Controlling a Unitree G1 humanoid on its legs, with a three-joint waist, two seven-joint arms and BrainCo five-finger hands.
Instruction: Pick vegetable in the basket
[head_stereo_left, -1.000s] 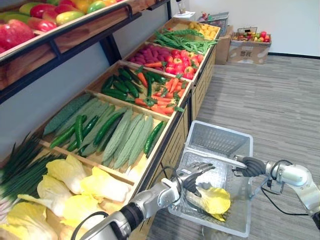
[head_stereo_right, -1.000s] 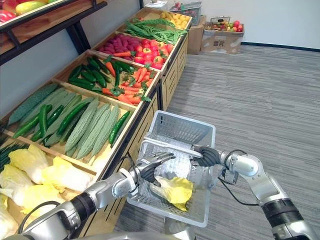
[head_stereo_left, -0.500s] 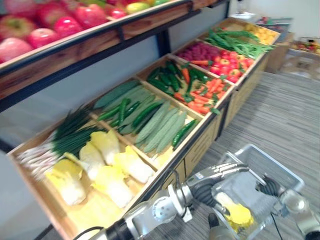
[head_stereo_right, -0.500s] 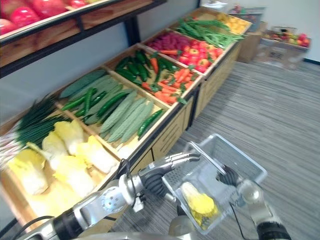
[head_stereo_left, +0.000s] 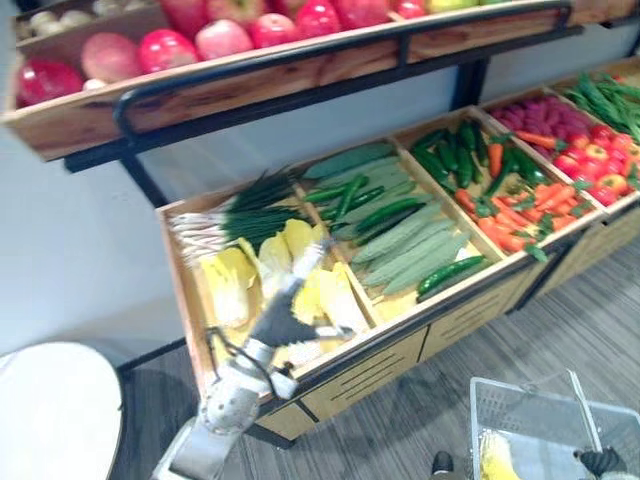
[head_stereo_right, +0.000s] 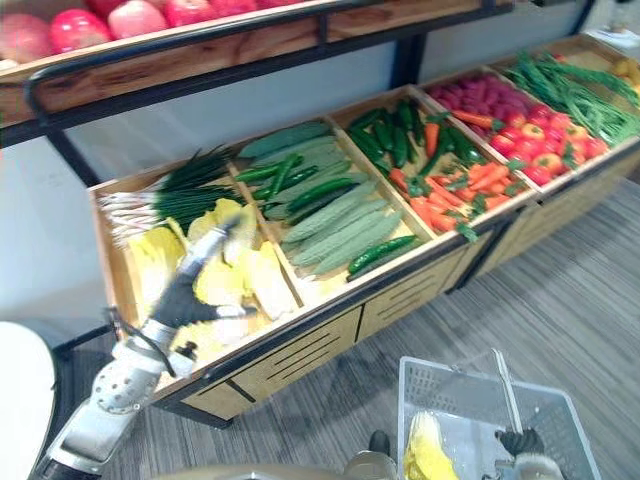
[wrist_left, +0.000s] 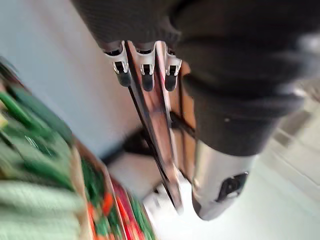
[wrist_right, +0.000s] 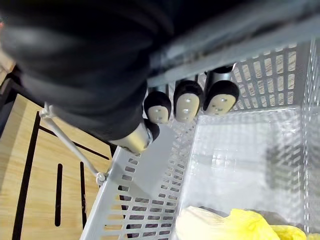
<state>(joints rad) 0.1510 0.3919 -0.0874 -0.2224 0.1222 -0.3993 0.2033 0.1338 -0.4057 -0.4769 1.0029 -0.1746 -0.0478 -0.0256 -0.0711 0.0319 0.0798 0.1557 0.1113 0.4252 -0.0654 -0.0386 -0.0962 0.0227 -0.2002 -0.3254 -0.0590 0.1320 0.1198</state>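
My left hand (head_stereo_left: 285, 300) reaches over the bin of yellow-green cabbages (head_stereo_left: 225, 285) at the near end of the wooden stand, fingers (wrist_left: 145, 75) straight and open, holding nothing. Whether it touches a cabbage I cannot tell. The grey plastic basket (head_stereo_right: 470, 395) hangs low at the right. One yellow cabbage (head_stereo_right: 425, 450) lies in it, also seen in the right wrist view as the cabbage (wrist_right: 235, 222). My right hand (head_stereo_right: 520, 443) is curled round the basket's handle (wrist_right: 240, 45).
Along the stand lie spring onions (head_stereo_left: 240, 210), cucumbers and bitter gourds (head_stereo_left: 410, 245), then carrots (head_stereo_left: 510, 215) and tomatoes (head_stereo_left: 600, 155). A shelf of red apples (head_stereo_left: 220, 35) overhangs the bins. A white round surface (head_stereo_left: 50, 410) stands at lower left. Grey floor runs in front.
The camera has swung left along the stand. My left arm has left the basket and reached out over the cabbage bin. My right hand still holds the basket with the cabbage.
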